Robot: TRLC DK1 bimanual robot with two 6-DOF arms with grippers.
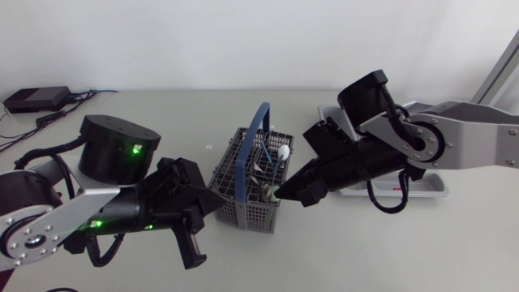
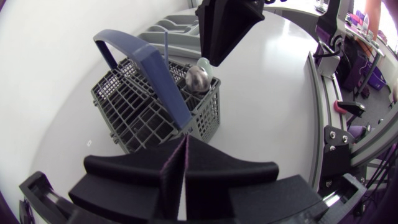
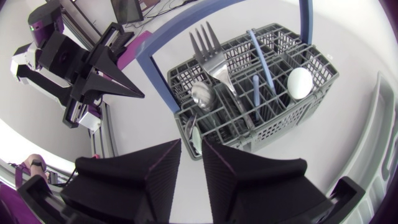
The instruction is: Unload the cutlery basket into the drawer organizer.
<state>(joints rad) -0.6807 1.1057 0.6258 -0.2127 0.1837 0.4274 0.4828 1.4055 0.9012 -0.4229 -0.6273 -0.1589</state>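
Upright grey blue-handled cutlery basket [image 1: 255,215] holds fork [image 3: 214,59] and spoons [image 3: 202,94].

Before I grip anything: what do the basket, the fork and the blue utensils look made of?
Basket: grey plastic, matte moulded grid; its handle blue plastic too, by the look. Fork: metal, probably steel, shiny with reflections. Blue utensils: likely plastic, matte and evenly coloured.

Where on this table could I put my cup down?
The bare white table in front of the grey plastic-grid cutlery basket is free; so is the far strip behind the basket's blue handle. Crowded: either side of the basket, where the matte black left tool and right tool sit close.
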